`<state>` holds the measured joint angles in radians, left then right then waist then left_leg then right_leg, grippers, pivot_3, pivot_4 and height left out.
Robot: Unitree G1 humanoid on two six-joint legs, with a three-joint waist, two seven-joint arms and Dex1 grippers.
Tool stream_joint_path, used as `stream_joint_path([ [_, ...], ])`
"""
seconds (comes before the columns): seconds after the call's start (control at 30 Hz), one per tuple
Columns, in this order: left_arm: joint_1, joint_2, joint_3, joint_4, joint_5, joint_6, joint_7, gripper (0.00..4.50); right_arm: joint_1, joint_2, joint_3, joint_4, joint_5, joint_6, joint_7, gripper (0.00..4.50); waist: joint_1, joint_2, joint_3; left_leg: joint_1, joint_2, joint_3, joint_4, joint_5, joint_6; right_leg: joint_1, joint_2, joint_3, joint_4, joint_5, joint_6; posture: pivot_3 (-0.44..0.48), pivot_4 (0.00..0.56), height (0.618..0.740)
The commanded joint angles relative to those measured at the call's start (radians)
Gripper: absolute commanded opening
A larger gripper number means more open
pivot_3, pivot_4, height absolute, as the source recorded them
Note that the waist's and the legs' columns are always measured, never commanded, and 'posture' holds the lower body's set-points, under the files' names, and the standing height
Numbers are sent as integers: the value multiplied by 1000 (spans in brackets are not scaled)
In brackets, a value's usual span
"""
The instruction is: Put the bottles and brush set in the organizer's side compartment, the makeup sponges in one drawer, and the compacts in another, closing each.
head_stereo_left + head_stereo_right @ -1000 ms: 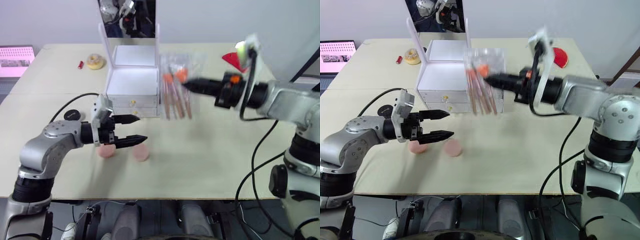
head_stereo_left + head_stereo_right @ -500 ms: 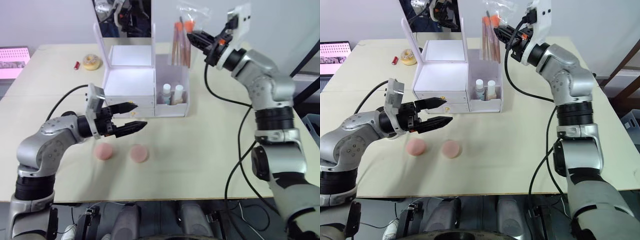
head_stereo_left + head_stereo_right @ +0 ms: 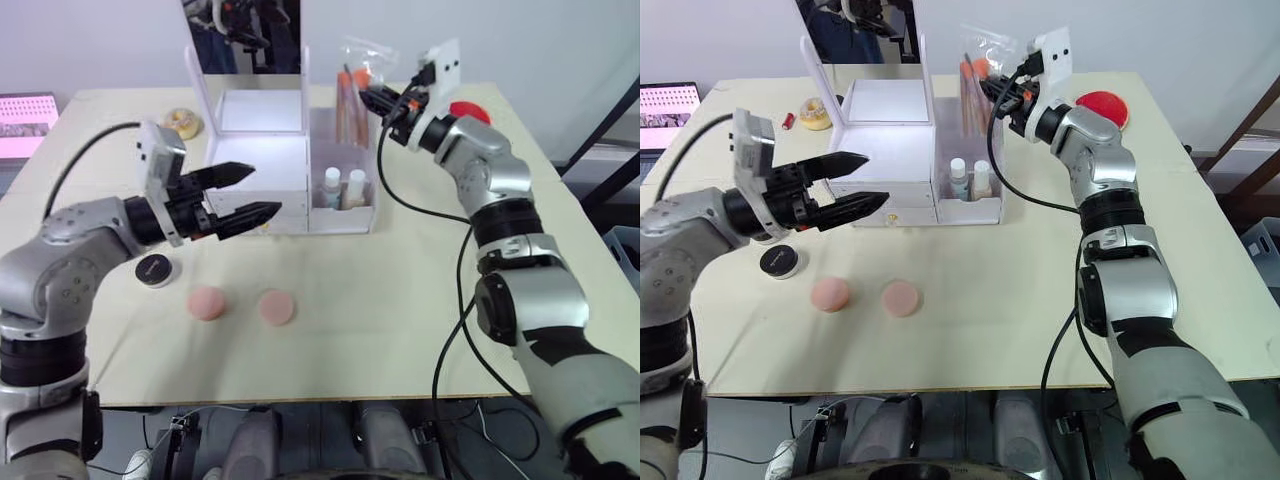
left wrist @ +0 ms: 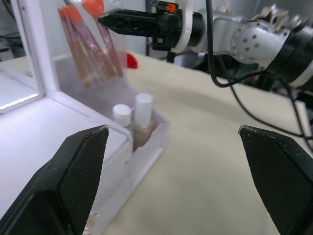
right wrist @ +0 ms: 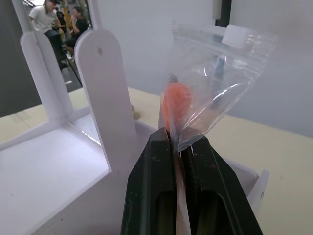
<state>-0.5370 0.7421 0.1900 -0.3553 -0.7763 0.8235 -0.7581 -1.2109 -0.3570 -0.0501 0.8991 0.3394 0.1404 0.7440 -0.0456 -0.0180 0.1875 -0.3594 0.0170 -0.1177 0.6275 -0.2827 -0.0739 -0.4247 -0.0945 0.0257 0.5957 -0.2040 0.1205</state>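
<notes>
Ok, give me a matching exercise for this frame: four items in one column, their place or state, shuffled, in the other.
1. brush set
2. two bottles
3. pink sponges
4. left gripper

A. standing in the organizer's side compartment
B. open, holding nothing
C. pinched by the right gripper over the side compartment
D. lying on the table in front of the organizer

Pairs: 1-C, 2-A, 3-D, 4-B

I see open table in front of the organizer [image 3: 262, 165], broken by two sponges [image 3: 207, 304] and a black compact [image 3: 153, 270] lying apart. Its side compartment [image 3: 345, 150] is crowded: two bottles [image 3: 342, 188] fill the front and the bagged brush set [image 3: 350, 105] hangs into the back.
</notes>
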Motion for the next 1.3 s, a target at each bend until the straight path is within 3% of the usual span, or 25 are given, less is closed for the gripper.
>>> stream_joint_path([
  [0.03, -53, 8, -24, -69, 12, 61, 92, 4485, -49, 12, -28, 7, -16, -41, 6, 0, -1, 0, 0, 0, 0, 0, 0, 0, 0, 0, 0, 0, 0, 0, 0, 0, 150, 740],
  [0.23, -80, 9, -16, -122, -27, 146, 161, 4485, -57, 30, -42, 32, -28, -52, 22, 0, -4, 0, 0, 0, 0, 0, -1, 0, 0, 0, 0, 0, 0, 0, 0, 0, 150, 740],
  [0.6, -72, -9, 10, -98, -41, 137, 180, 4485, -80, 63, -38, 113, -86, -62, 14, 0, -17, 0, 0, 1, 0, 0, 0, 0, 0, 0, 0, 0, 1, 0, 0, 0, 150, 740],
  [0.7, -69, -9, 9, -99, -41, 135, 182, 4500, -89, 62, -44, 143, -104, -67, -4, 1151, -22, 0, 0, 0, 0, 0, 0, 0, 0, 0, 0, 0, 1, 0, 0, 0, 150, 740],
  [0.9, -66, -8, 11, -102, -47, 135, 180, 4500, -101, 63, -59, 145, -107, -61, 3, 4183, -25, 0, 0, 1, 0, 0, 0, 0, 0, 0, 0, 0, 2, 0, 0, 0, 150, 740],
  [0.93, -65, -7, 9, -101, -46, 133, 179, 4500, -103, 59, -63, 137, -104, -56, 5, 4437, -25, 0, 0, 1, 0, 0, 0, 0, 0, 0, 0, 0, 2, 0, 0, 0, 150, 740],
  [1.1, -66, -6, 9, -95, -45, 130, 171, 4500, -99, 37, -71, 64, -95, -19, 27, 4437, -24, 0, 0, 1, 0, 0, 0, 0, 0, 0, 0, 0, 2, 0, 0, 0, 150, 740],
  [1.17, -47, 3, 11, -88, -36, 112, 147, 4500, -49, 8, -67, -106, -71, 67, 53, 4437, -24, 1, 0, 1, 0, 0, 0, 0, 0, 0, 0, 0, 2, 0, 0, 0, 150, 740],
  [1.3, 9, 29, 36, -62, -20, 57, 89, 4500, 157, -78, -72, -664, 49, 386, 51, 4437, -14, 1, 0, 1, 0, -1, -1, 0, 0, 0, 0, 0, 2, 0, 1, 0, 150, 740],
])
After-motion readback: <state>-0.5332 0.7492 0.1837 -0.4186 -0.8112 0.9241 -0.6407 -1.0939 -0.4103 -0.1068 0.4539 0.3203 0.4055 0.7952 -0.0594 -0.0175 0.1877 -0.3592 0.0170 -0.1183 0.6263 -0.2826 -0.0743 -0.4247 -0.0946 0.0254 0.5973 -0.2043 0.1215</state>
